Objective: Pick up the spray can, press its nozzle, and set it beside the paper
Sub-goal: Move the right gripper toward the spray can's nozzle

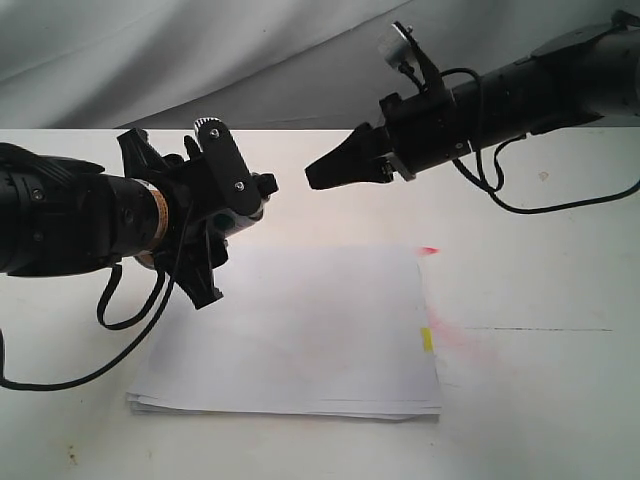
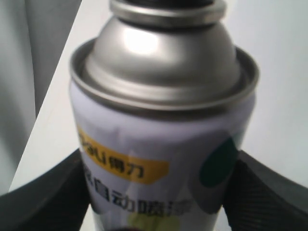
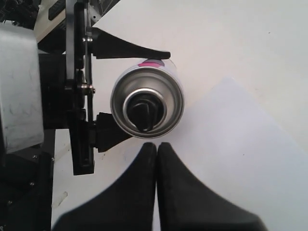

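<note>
My left gripper (image 1: pixel 226 216) is shut on the spray can (image 2: pixel 159 144), whose white printed body sits between the two black fingers (image 2: pixel 45 202). The can is held above the table, lying roughly level over the far left corner of the paper (image 1: pixel 300 330). Its silver dome (image 3: pixel 147 101) and black nozzle (image 3: pixel 144 110) face my right gripper (image 3: pixel 156 146), which is shut and empty. Those fingertips sit just off the can's rim. In the exterior view a small gap lies between the right gripper (image 1: pixel 312 176) and the nozzle (image 1: pixel 266 185).
The paper stack lies on a white table (image 1: pixel 540 420), with a yellow mark (image 1: pixel 427 338) on its right edge. Pink spray stains (image 1: pixel 452 335) tint the table beside that edge. Grey cloth (image 1: pixel 200 60) hangs behind. Black cables (image 1: pixel 130 300) dangle under the left arm.
</note>
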{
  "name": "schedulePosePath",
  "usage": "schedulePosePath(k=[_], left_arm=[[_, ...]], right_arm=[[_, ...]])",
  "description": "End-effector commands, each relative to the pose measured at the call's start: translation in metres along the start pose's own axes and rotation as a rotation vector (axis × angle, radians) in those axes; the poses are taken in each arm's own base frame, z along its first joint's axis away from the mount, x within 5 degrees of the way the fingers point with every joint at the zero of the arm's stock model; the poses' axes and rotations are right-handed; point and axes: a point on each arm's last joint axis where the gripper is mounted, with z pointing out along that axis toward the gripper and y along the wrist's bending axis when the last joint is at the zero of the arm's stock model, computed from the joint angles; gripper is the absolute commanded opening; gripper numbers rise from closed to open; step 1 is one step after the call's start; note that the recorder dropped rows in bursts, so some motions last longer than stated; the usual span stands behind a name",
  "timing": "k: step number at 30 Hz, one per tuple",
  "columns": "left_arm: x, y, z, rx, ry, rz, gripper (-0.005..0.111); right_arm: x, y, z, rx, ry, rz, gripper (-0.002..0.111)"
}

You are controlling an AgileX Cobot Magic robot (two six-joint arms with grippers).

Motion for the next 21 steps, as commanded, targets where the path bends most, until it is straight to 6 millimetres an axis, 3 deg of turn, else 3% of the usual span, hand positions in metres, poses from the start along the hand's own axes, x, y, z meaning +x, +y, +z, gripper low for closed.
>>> schedulePosePath(k=[1, 7, 21], left_arm=[[-0.003, 0.001, -0.002, -0.004, -0.015, -0.007, 0.0], [-0.002, 0.001, -0.002, -0.009, -0.006, -0.006, 0.0], [0.001, 0.001, -0.002, -0.007, 0.029, -0.05, 0.0]], right_arm=[[-0.019, -0.005, -0.004, -0.015, -0.026, -0.053, 0.0], [-0.028, -0.027, 0.003, 0.011, 0.068, -0.037, 0.0], [-0.043, 0.01, 0.014, 0.033, 0.101, -0.082, 0.0]])
